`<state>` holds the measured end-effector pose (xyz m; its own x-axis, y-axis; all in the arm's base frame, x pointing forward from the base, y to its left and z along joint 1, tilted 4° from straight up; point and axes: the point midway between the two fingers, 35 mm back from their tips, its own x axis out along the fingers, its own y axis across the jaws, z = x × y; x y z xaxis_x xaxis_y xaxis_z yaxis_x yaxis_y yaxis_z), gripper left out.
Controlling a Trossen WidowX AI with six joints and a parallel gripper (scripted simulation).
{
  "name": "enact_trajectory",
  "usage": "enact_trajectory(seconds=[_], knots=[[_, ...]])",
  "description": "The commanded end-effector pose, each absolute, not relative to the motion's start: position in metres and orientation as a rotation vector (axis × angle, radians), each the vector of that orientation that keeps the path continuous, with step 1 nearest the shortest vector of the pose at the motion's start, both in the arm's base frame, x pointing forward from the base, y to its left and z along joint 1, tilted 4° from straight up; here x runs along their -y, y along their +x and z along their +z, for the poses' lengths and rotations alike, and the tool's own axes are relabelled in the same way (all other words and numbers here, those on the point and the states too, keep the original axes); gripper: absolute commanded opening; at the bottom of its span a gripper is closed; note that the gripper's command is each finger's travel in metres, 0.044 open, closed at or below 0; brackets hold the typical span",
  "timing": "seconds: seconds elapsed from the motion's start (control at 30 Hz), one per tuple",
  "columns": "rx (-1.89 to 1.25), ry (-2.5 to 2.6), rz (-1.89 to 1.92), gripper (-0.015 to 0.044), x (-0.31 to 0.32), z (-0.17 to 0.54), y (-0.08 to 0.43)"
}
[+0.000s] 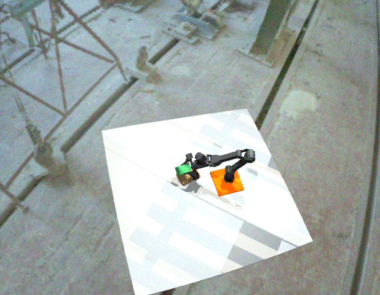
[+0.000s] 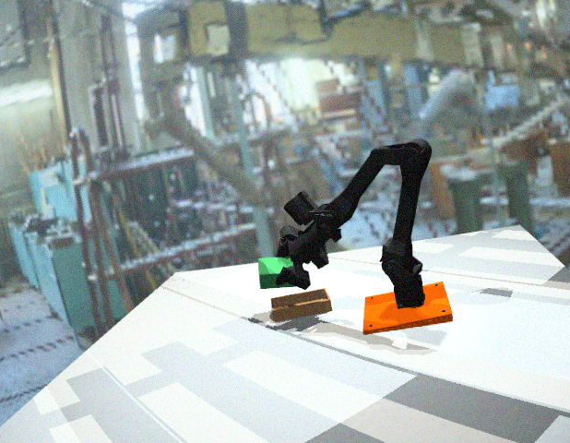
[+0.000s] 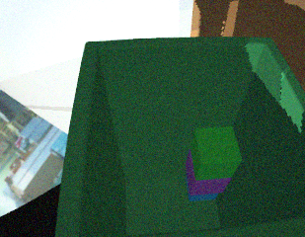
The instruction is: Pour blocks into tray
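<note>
Landmark: the brown tray (image 1: 184, 181) (image 2: 302, 309) (image 3: 295, 30). Green cup (image 1: 183, 169) (image 2: 275, 272) (image 3: 167, 84) tilted, up off the table beyond the tray's far side as the exterior view has it; gripper (image 1: 190, 165) (image 2: 290, 259) fingers clamped on it. Green block (image 3: 216, 153) and purple block (image 3: 207, 187) inside, blue one beneath. Likely failure: a mouth not centred above the tray spills blocks past its wall; a quick roll might fling them wide; slipping grip could drop the cup in.

Industrial clutter beyond the table's edges

Past the table's (image 1: 158, 254) (image 2: 285, 410) far-left corner in the exterior view, teal cabinets (image 2: 64, 281) stand beside rusty uprights (image 2: 77, 229). From above, a green post (image 1: 271, 28) rises beyond the upper edge; farther left, what look like rusty bars (image 1: 58, 63) crisscross, though blurred.
</note>
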<state>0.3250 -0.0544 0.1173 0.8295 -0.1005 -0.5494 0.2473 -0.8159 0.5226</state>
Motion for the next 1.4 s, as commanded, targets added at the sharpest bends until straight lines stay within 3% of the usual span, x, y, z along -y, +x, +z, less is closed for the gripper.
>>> enact_trajectory(seconds=[0.0, 0.8, 1.37], knots=[[-0.063, 2.502, -0.776, 0.0, 0.0551, 0.1203, 0.3276], [0.159, 2.988, -0.881, 0.0, 0.0547, 0.1177, 0.3317], [0.179, 3.026, -0.761, 0.0, 0.0554, 0.1153, 0.3352]])
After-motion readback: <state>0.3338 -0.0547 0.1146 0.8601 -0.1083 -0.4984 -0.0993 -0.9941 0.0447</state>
